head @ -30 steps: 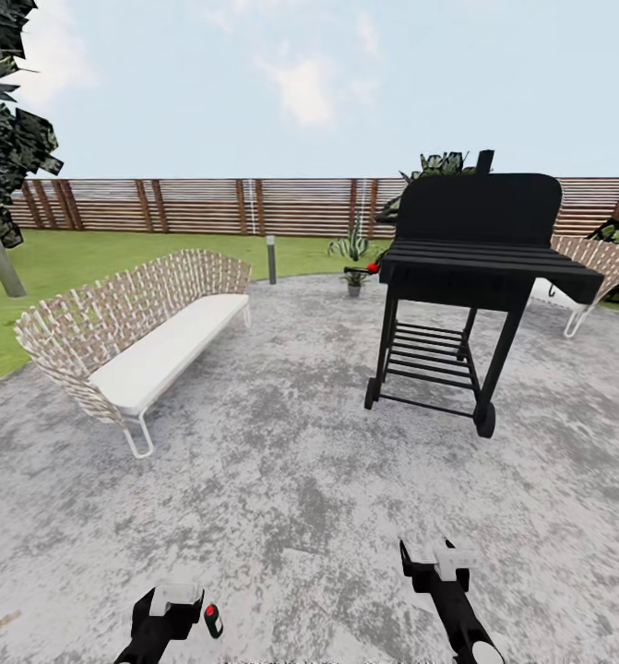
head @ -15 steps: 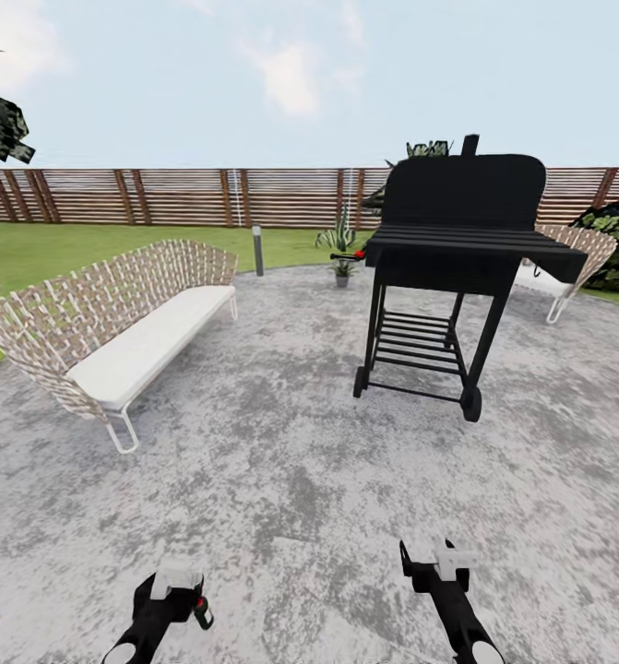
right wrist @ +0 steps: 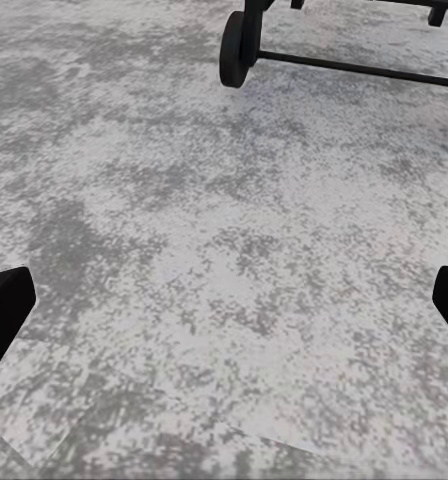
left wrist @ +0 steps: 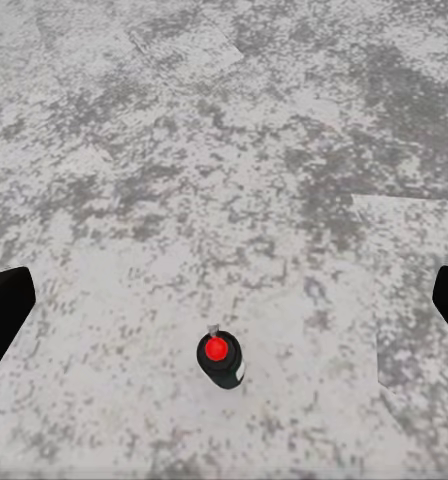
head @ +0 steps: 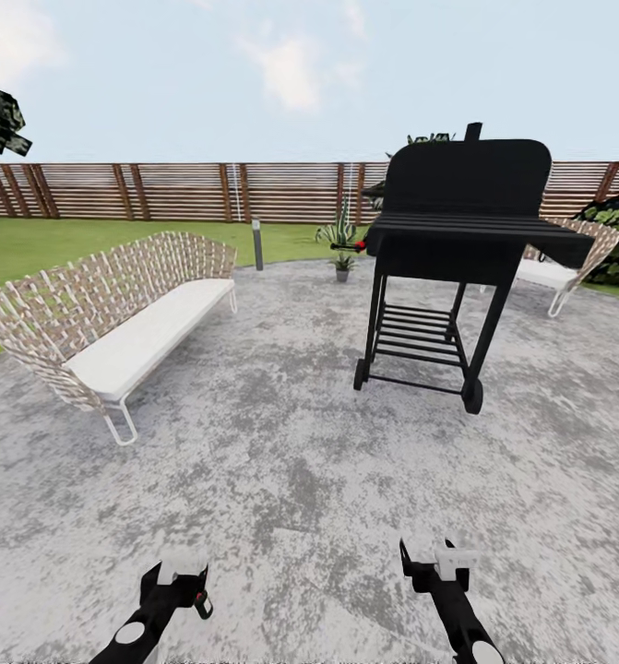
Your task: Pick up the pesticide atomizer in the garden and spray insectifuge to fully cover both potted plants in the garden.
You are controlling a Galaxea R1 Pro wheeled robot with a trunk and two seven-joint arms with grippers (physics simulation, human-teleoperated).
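In the head view the robot stands on the stone patio (head: 281, 480), with both arms low in front. The left tool (head: 182, 579) hangs over the atomizer (head: 201, 604), which stands upright on the patio just beside the tool's tip; its red cap and dark body show there. The right tool (head: 435, 561) hovers over bare stone, well apart from the bottle. Far ahead, beyond the black grill (head: 457, 249), one small potted plant (head: 343, 266) stands at the patio edge near the fence (head: 189, 192), beside a taller spiky plant; a wicker sofa (head: 115, 323) is on the left side. A second potted plant I cannot make out. In the left wrist view the atomizer (left wrist: 220, 362) is seen from above, red cap toward the camera, between the two dark fingers (left wrist: 4, 310) at the picture's edges; the jaws stand wide and do not touch it. In the right wrist view the fingers (right wrist: 2, 305) are also wide apart and hold nothing, with the grill's wheel (right wrist: 234, 48) on the stone further off. I judge that the step in hand is picking up the bottle, not yet done. The next move calls for lowering the left tool so the bottle sits between the fingers, then closing on its body gently, because such a slim upright bottle may tip easily. After this the robot must drive across the patio, around the grill, to the plant.
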